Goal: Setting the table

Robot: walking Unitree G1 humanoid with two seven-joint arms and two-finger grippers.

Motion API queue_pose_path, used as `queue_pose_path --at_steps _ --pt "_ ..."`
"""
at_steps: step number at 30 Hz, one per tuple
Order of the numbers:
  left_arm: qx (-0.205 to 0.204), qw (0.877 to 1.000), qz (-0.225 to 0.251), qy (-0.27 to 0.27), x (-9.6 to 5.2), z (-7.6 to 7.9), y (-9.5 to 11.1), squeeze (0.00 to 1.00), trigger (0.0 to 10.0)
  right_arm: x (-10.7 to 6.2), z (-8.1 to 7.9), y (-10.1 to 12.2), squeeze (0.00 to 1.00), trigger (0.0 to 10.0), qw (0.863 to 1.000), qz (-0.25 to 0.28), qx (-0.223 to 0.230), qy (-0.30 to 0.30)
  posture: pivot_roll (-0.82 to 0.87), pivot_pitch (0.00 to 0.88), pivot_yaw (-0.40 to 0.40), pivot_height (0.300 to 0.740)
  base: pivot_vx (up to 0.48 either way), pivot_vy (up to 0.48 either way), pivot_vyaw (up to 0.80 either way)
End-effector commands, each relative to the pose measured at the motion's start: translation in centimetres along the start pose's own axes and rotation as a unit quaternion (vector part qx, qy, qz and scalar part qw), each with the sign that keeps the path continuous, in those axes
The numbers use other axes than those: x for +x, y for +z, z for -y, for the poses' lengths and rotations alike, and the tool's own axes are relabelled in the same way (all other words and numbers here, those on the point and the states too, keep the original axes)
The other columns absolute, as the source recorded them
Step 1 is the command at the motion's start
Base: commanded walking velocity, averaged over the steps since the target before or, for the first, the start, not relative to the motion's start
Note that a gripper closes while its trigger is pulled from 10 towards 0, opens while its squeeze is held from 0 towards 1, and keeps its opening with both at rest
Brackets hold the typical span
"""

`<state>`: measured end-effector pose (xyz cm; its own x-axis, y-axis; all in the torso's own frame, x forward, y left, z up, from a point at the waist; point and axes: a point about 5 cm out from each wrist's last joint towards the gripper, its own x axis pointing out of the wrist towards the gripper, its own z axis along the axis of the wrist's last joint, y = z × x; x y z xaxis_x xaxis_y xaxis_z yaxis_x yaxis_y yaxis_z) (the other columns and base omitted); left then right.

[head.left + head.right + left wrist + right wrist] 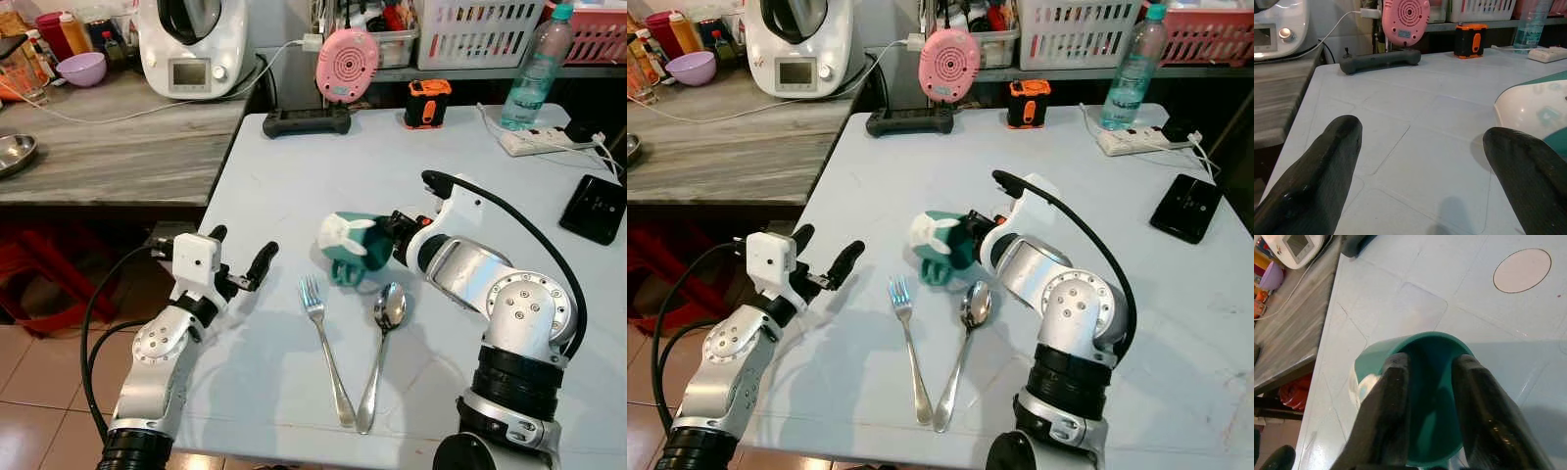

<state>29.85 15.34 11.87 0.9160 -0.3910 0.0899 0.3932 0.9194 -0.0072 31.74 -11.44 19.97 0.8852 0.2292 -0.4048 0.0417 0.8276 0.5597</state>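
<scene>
The fingers of the right gripper (1427,413) are closed on a green mug (351,247), one finger reaching inside its mouth and the other lying along the outer wall, as the right wrist view shows; from the head views the fingertips themselves are hidden behind the mug and the wrist housing, so only the black base of the fingers can be made out; the mug lies tilted on its side, mouth toward the gripper, with a white pattern on the side facing the head cameras; whether it touches the pale blue bench (294,176) or is held just off it cannot be told.

The left gripper (242,259) hovers at the bench's near left edge with its two fingers (1317,171) spread wide and holding nothing; in the left wrist view the mug's white and green side is cut off at the frame's edge.

A fork (323,343) and a spoon (380,343) lie side by side on the bench just in front of the mug, handles toward the robot and nearly meeting at their ends; the mug lies tilted just behind their heads.

At the far edge of the bench stand a pink round device (346,65), an orange and black box (427,102) and a water bottle (534,73), its teal cap in view.
</scene>
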Motion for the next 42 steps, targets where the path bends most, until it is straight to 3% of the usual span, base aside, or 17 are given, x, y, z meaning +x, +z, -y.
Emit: queue_pose_path --at_steps 1,6,9,12,14,19,27,31,36,38,39,42 --pt "0.003 1.0 -0.002 -0.001 0.0 -0.1 -0.1 0.0 10.0 0.3 -3.4 -1.8 1.0 10.0 0.998 -0.019 0.017 0.059 -0.14 0.047 0.109 0.74 0.0 0.0 0.0" --pt "0.002 1.0 -0.002 -0.003 0.1 0.0 -0.1 0.0 10.0 0.3 -3.3 -1.3 1.0 10.0 0.998 -0.003 -0.014 0.058 -0.14 0.045 0.11 0.74 0.0 0.0 0.0" --pt "0.001 1.0 -0.001 -0.003 0.2 0.2 -0.1 0.0 10.0 0.1 -3.3 -1.0 1.0 10.0 0.994 0.007 -0.067 0.084 -0.14 0.045 0.108 0.74 0.0 0.0 0.0" --pt "0.001 1.0 0.0 -0.003 0.2 0.2 -0.1 0.0 10.0 0.1 -3.1 -1.1 1.0 10.0 0.993 0.008 -0.083 0.088 -0.14 0.045 0.108 0.74 0.0 0.0 0.0" --pt "0.0 1.0 0.0 -0.002 0.1 0.3 -0.1 0.0 10.0 -0.4 -1.1 -0.7 1.0 10.0 0.984 0.038 -0.162 0.057 -0.14 0.048 0.106 0.74 0.0 0.0 0.0" --pt "-0.003 1.0 -0.003 -0.001 0.1 0.5 -0.4 0.0 10.0 -0.4 1.6 0.2 1.0 10.0 0.967 0.074 -0.243 0.009 -0.14 0.048 0.106 0.74 0.0 0.0 0.0" --pt "-0.005 1.0 -0.002 -0.004 0.4 0.8 -0.3 0.0 10.0 -0.4 3.0 1.5 1.0 10.0 0.937 0.124 -0.327 0.006 -0.15 0.053 0.109 0.74 0.0 0.0 0.0" --pt "-0.005 1.0 0.0 -0.003 0.5 0.8 -0.2 0.0 10.0 -0.4 3.1 1.7 1.0 10.0 0.922 0.139 -0.361 0.017 -0.15 0.051 0.11 0.74 0.0 0.0 0.0" --pt "-0.005 1.0 0.003 -0.001 0.5 0.8 -0.1 0.0 10.0 -1.0 2.6 2.3 1.0 10.0 0.913 0.182 -0.364 0.041 -0.15 0.051 0.11 0.74 0.0 0.0 0.0" --pt "-0.001 1.0 0.012 -0.004 0.6 0.8 0.2 0.0 10.0 -1.3 2.2 2.0 1.0 10.0 0.906 0.2 -0.369 0.058 -0.15 0.051 0.11 0.74 0.0 0.0 0.0" --pt "0.002 1.0 0.014 -0.006 0.6 0.8 0.3 0.0 10.0 -1.6 1.9 1.2 1.0 10.0 0.893 0.21 -0.392 0.069 -0.15 0.051 0.11 0.74 0.0 0.0 0.0" --pt "0.002 1.0 0.016 -0.006 0.6 0.8 0.3 0.0 10.0 -1.8 1.9 0.4 1.0 10.0 0.888 0.213 -0.401 0.074 -0.15 0.054 0.107 0.74 0.0 0.0 0.0"
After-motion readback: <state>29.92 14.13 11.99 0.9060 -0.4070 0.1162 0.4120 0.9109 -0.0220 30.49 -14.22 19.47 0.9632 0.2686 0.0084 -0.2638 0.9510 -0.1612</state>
